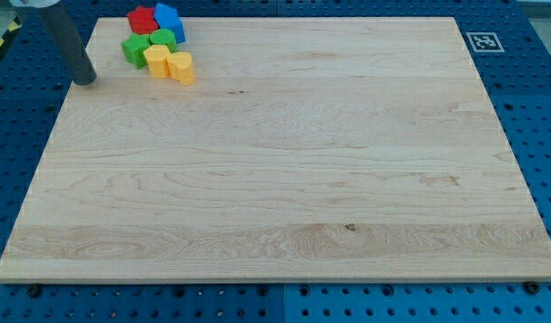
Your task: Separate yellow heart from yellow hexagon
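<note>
We're sitting with my tip (85, 79) at the board's (284, 179) left edge near the view's top, left of the cluster and apart from it (no pincer on this rod, so nothing is being held). The green block (134, 49) and a second green block (163, 39) are lying just above the yellows in the view. The red block (142, 20) and blue block (169, 19) are crowding the cluster's top. The yellow hexagon (156, 61) is touching the yellow heart (181, 67) on its right; which way the heart is pointing, we can't tell. A marker tag (484, 41) is sitting top right.
</note>
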